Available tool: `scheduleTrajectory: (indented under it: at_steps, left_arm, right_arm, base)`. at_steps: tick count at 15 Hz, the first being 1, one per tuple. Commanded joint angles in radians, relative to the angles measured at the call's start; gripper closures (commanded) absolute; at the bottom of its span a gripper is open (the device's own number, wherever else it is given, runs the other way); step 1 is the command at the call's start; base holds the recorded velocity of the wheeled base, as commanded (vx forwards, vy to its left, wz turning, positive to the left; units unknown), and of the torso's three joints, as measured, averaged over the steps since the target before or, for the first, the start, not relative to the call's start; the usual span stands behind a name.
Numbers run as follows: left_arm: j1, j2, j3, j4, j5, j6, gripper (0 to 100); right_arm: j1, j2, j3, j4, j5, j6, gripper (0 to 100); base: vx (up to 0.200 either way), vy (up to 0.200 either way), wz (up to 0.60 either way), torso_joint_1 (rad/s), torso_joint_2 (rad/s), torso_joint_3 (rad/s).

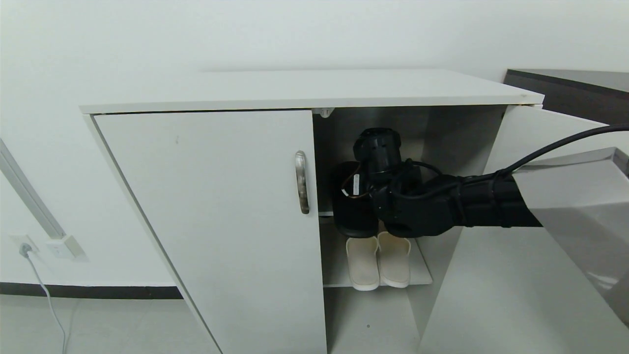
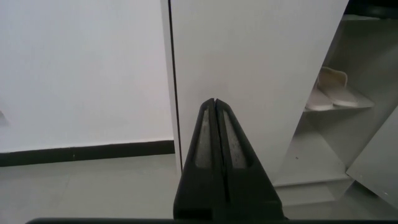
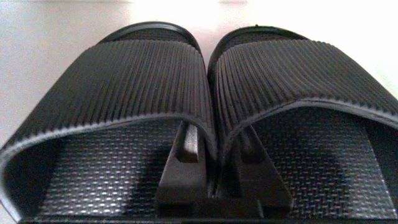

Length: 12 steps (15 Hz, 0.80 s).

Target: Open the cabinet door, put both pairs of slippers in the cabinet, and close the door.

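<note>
Forward, right arm [image 1: 442, 206] outstretched — black slippers [image 3: 143, 87] pinched

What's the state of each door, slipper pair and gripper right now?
Left cabinet door: closed.
Right cabinet door: open.
White slippers: resting on the shelf.
Black slippers: gripped as a pair.
Right gripper: shut on that pair.
Left gripper: shut, empty.

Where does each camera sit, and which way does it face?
Head: on the robot's head, looking forward and down at the cabinet; its right arm extends inside.
Left wrist: on the left arm, facing the closed door past the shut left gripper.
Right wrist: inside the cabinet, right gripper pinching the black slippers.
Shared: head and left wrist show the white slippers.
</note>
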Motion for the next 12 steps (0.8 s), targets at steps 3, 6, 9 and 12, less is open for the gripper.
scheduleTrajectory:
  at_steps: [3,6,9,12]
  left_arm:
    - [0.000,0.001,0.000,0.000,0.002,0.000,100]
    - [0.000,0.001,0.000,0.000,0.000,0.000,100]
    - [0.000,0.001,0.000,0.000,0.000,0.000,100]
    - [0.000,0.001,0.000,0.000,0.002,0.000,100]
  right_arm:
    - [-0.018,0.034,-0.049,0.001,0.001,0.000,100]
    - [-0.035,0.034,-0.046,0.009,0.001,-0.003,100]
    - [-0.038,0.031,-0.042,0.030,0.001,0.001,100]
    - [-0.034,0.030,-0.040,0.033,0.001,0.001,0]
  base:
    - [0.000,0.000,0.00,0.000,0.00,0.000]
    - [0.000,0.000,0.00,0.000,0.00,0.000]
    - [0.000,0.000,0.00,0.000,0.00,0.000]
    - [0.000,0.000,0.00,0.000,0.00,0.000]
